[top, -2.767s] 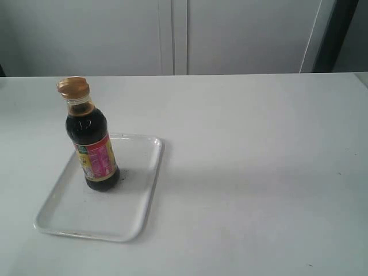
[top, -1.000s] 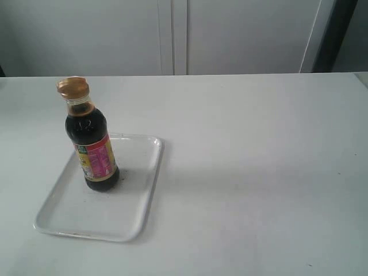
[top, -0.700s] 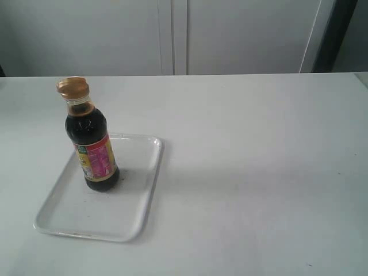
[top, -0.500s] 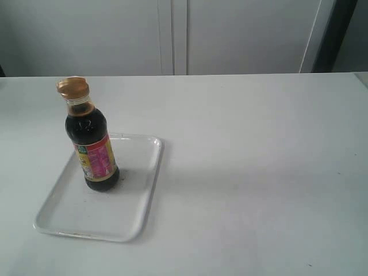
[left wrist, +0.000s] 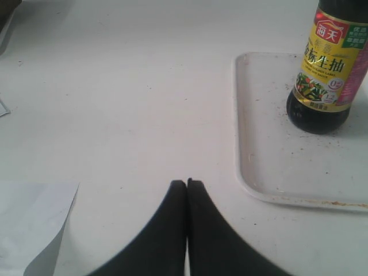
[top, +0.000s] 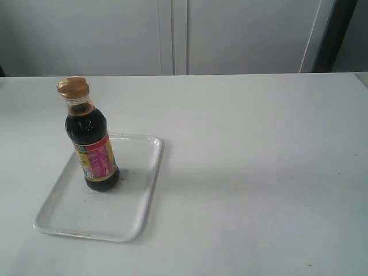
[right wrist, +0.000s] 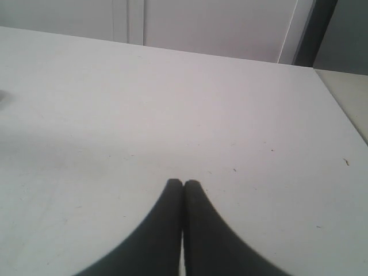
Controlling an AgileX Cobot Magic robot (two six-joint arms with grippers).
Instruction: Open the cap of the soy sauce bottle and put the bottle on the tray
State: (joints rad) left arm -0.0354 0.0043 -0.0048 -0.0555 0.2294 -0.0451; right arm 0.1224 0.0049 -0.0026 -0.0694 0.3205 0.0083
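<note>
Basically soy sauce bottle (top: 92, 138) stands on tray (top: 135, 207), cap (top: 73, 87) looks closed; both left gripper (left wrist: 187, 183) and right gripper (right wrist: 183, 184) pinched together, empty — brace body, flip cap.

lab-like room | plain white table (top: 259, 172) | pale panelled wall (top: 172, 34)
</note>
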